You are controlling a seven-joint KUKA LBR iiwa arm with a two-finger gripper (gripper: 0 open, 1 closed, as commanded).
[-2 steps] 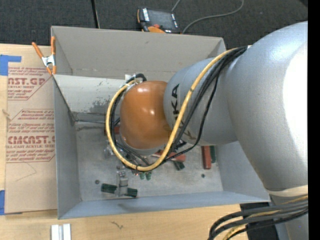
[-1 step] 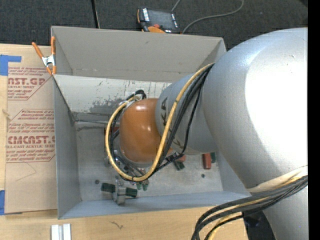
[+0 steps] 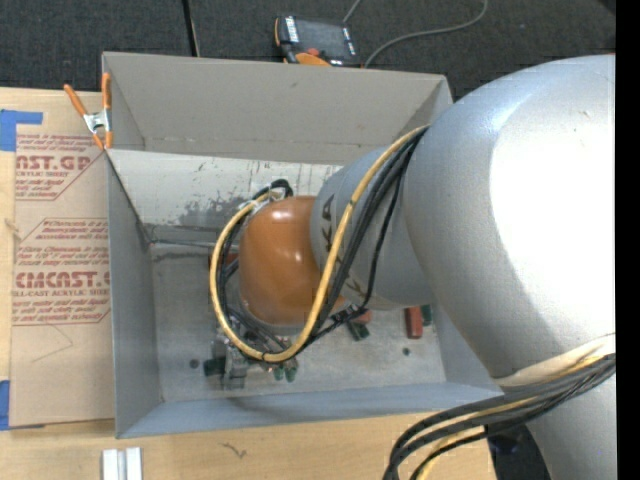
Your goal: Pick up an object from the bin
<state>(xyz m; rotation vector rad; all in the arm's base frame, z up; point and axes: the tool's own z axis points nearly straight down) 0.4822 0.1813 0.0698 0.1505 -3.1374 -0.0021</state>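
Note:
My gripper [image 3: 236,366] is low over the bin floor near the front wall, left of the middle, mostly hidden under the wrist. A small dark green piece [image 3: 211,367] lies right by its left side. Another small green piece [image 3: 288,373] lies just to its right. Whether either one touches the gripper is hidden.
Further right on the floor lie a green bit [image 3: 358,330], a small red block [image 3: 411,321] with a green bit [image 3: 427,315] beside it, and a dark speck [image 3: 407,350]. The arm covers the bin's right and middle. Bare floor shows at the left.

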